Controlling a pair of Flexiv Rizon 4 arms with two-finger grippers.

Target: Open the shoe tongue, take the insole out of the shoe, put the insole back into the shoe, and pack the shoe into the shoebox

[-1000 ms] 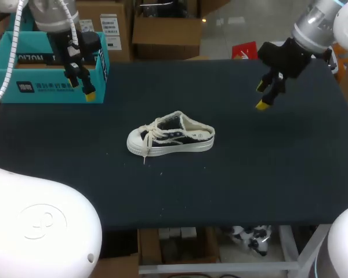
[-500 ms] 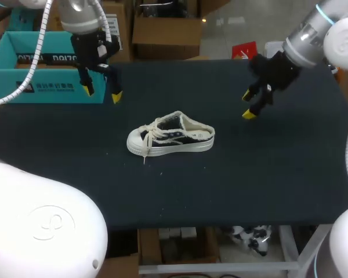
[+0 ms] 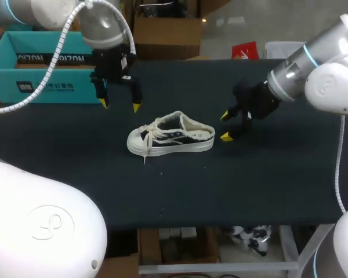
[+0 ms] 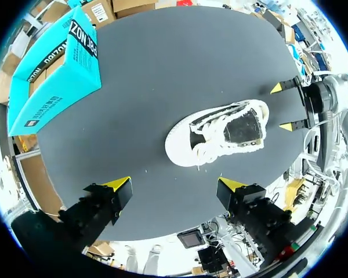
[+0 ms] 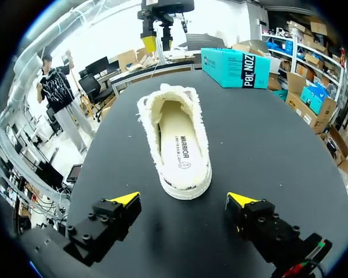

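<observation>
A cream and dark canvas shoe (image 3: pixel 170 135) lies on the black table (image 3: pixel 278 174), toe to the left, its white insole (image 5: pixel 182 152) showing inside. My left gripper (image 3: pixel 120 105) hangs open just behind the shoe's toe end; in its wrist view (image 4: pixel 175 183) the shoe (image 4: pixel 219 132) lies ahead of the spread fingers. My right gripper (image 3: pixel 227 126) is open just off the heel; in its view (image 5: pixel 182 198) the shoe's heel (image 5: pixel 177 139) is right ahead between the fingertips, untouched. The teal shoebox (image 3: pixel 44 66) stands open at the back left.
The shoebox (image 4: pixel 53 69) sits along the table's far left edge, well apart from the shoe. My left gripper (image 5: pixel 156 30) shows beyond the shoe's toe in the right wrist view. Bare black tabletop lies in front of the shoe and to its right.
Both arms have closed in on the shoe: the left gripper came from over the shoebox to behind the toe, the right gripper came down and leftwards to the heel. The shoe has not moved.
</observation>
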